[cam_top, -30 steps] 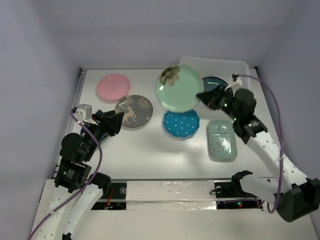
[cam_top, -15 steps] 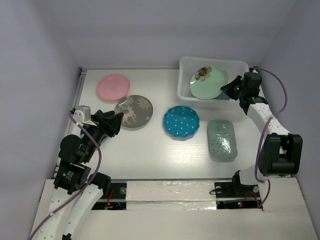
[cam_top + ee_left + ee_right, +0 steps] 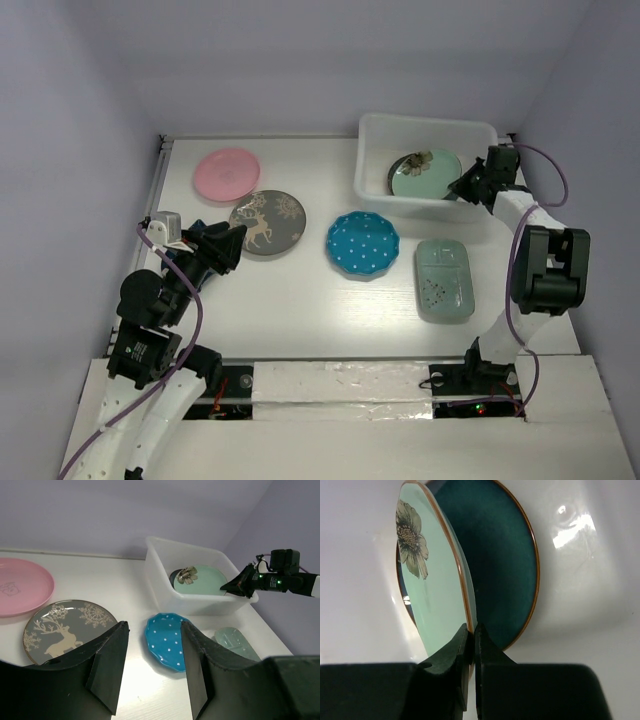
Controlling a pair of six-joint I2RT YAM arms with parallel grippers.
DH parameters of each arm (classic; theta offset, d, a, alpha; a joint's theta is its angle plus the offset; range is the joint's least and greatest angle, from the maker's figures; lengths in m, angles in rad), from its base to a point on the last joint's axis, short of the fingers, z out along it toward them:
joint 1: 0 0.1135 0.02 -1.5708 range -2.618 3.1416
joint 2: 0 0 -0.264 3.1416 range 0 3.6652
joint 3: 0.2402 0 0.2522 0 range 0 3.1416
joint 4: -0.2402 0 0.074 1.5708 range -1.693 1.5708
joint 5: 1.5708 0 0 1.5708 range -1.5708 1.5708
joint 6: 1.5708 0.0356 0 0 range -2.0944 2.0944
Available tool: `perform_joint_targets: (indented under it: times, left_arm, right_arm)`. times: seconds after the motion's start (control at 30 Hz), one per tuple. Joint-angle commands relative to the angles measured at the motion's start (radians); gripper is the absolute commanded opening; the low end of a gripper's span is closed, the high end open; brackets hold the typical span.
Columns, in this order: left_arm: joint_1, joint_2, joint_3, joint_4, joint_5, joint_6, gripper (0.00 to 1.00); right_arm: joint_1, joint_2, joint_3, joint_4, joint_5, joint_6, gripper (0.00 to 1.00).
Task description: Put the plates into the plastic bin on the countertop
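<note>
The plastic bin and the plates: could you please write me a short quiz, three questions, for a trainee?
1. True or false: the right gripper is shut on the pale green flowered plate.
2. Which plate lies in the plastic bin beneath it? A pink plate, B dark teal plate, C blue dotted plate.
3. How many plates lie on the countertop outside the bin?
Key: 1 true; 2 B; 3 three.

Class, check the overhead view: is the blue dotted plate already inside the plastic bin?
No, the blue dotted plate lies flat on the countertop, outside the plastic bin.
</note>
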Motion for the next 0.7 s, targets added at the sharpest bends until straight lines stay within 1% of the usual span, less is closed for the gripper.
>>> perform_joint_targets:
  times: [0.0, 0.03, 0.07, 0.1, 0.17, 0.2, 0.3, 0.4, 0.47, 0.5, 0.53, 0.57, 0.6, 0.63, 0.67]
  left_arm:
    - [-0.005, -0.013, 0.007, 0.035, -0.001, -0.006, 0.43]
    - [-0.005, -0.013, 0.006, 0.035, -0.001, -0.006, 0.43]
    - [-0.005, -0.013, 0.007, 0.035, 0.001, -0.006, 0.43]
    - [-0.005, -0.013, 0.006, 0.035, 0.001, -0.006, 0.43]
    - [-0.005, -0.013, 0.006, 0.035, 0.001, -0.006, 0.43]
    - [-0.005, -0.011, 0.004, 0.035, 0.001, -0.006, 0.43]
    - [-0.005, -0.011, 0.006, 0.036, 0.004, -0.007, 0.43]
    - [-0.005, -0.01, 0.004, 0.039, 0.01, -0.006, 0.43]
    - [-0.005, -0.01, 0.004, 0.039, 0.008, -0.006, 0.43]
    - [-0.005, -0.01, 0.004, 0.039, 0.007, -0.007, 0.43]
    - [-0.005, -0.01, 0.004, 0.039, 0.007, -0.006, 0.43]
    - [-0.005, -0.01, 0.004, 0.039, 0.007, -0.006, 0.43]
    - [-0.005, -0.01, 0.004, 0.039, 0.007, -0.006, 0.43]
    - [-0.005, -0.01, 0.004, 0.039, 0.005, -0.006, 0.43]
    - [-0.005, -0.01, 0.004, 0.038, 0.005, -0.006, 0.43]
  right_arm:
    - [0.005, -0.022, 0.098, 0.061, -0.035, -0.02, 0.0]
    - [0.005, -0.016, 0.103, 0.042, -0.028, -0.028, 0.02]
    - [0.005, -0.016, 0.11, 0.032, -0.005, -0.04, 0.08]
    - [0.005, -0.014, 0.115, 0.019, 0.014, -0.048, 0.24]
    - [0.005, -0.026, 0.121, -0.021, 0.077, -0.077, 0.43]
    - [0.005, -0.035, 0.117, -0.022, 0.098, -0.082, 0.59]
    - [0.005, -0.068, 0.106, -0.036, 0.149, -0.101, 0.78]
    - [0.005, -0.109, 0.094, -0.038, 0.157, -0.095, 0.87]
    - [0.005, -0.155, 0.048, 0.004, 0.152, -0.073, 0.87]
    - [0.005, -0.219, 0.026, 0.021, 0.147, -0.063, 0.86]
    - [0.022, -0.256, -0.023, 0.051, 0.143, -0.056, 0.83]
    - [0.035, -0.294, -0.049, 0.064, 0.147, -0.049, 0.77]
    - [0.052, -0.333, -0.076, 0.071, 0.153, -0.049, 0.61]
    - [0.093, -0.409, -0.106, 0.077, 0.157, -0.048, 0.44]
    - [0.118, -0.446, -0.177, 0.084, 0.157, -0.043, 0.29]
